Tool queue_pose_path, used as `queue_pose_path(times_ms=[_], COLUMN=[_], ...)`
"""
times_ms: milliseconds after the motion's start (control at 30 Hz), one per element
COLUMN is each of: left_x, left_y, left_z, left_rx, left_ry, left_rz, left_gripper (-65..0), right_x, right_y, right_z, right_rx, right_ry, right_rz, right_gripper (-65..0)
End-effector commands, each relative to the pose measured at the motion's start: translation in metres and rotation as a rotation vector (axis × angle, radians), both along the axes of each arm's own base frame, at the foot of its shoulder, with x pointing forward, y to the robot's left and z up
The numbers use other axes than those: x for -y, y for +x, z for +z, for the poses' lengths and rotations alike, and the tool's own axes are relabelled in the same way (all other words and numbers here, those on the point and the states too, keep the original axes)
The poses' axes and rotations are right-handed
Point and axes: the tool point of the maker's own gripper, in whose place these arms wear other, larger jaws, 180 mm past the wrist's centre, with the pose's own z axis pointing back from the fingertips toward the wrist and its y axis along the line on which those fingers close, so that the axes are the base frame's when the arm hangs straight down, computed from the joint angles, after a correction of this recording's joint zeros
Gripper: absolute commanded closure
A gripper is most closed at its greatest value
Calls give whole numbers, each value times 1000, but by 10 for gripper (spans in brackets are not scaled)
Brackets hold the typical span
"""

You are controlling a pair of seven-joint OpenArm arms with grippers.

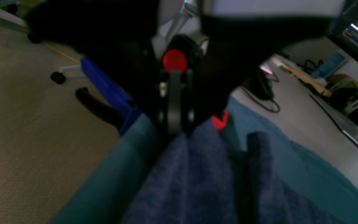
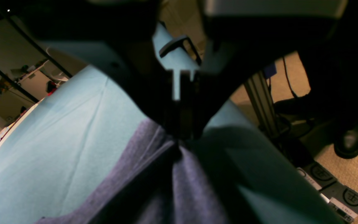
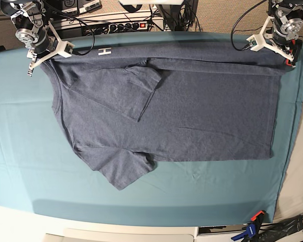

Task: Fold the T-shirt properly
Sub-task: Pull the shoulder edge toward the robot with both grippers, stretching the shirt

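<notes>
A blue-grey T-shirt [image 3: 192,116] lies spread across a table covered by a teal cloth [image 3: 20,146], its far edge already folded over so white lettering [image 3: 105,51] shows near the collar. At the shirt's far collar corner the right tool [image 3: 39,56] is closed tight on the fabric, and at its far hem corner the left tool [image 3: 288,59] pinches the fabric too. If either pinch holds only one layer, or the arms move unevenly, the shirt could slip free or crease crookedly.
</notes>
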Motion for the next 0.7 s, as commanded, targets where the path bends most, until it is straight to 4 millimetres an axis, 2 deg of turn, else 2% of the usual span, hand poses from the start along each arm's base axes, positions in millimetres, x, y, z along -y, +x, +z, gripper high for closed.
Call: queue_pose_path(times_ms=[0, 667], left_x=[-11, -8], left_y=[4, 5], left_z=[8, 7], left_rx=[17, 22], left_ry=[53, 38], left_rz=[4, -5], left_gripper=[0, 0], right_x=[15, 13], right_y=[9, 7], right_z=[14, 12], right_rx=[36, 29], right_ry=[-77, -59], right_rz=[-3, -10], right_gripper=[0, 0])
